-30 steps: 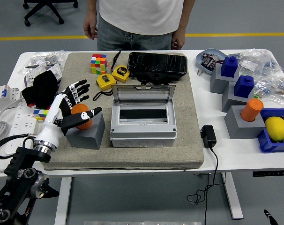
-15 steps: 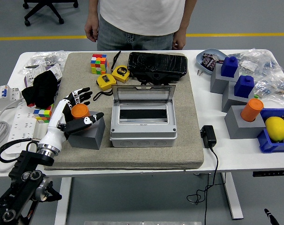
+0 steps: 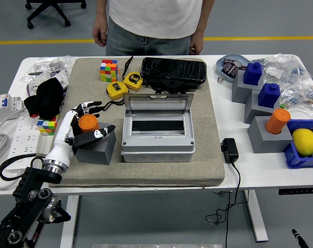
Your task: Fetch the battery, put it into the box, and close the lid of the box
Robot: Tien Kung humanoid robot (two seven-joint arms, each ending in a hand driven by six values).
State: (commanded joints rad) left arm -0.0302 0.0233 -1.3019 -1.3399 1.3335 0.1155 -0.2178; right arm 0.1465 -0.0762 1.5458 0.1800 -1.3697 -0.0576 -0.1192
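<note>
Left hand at the orange battery on its grey block, beside the open box.

The left hand reaches in from the lower left over the tan mat; its fingers curl around the far side of the orange battery and its thumb lies across the near side, though from this angle it is hard to confirm whether they actually grip it or only cage it. The battery stands upright on top of the grey block, just left of the grey box, whose clear lid is raised at the back. Two yellow tape measures and a colour cube lie farther back on the mat, near a black pouch. A person stands at the far side of the table, arms hanging.
</note>
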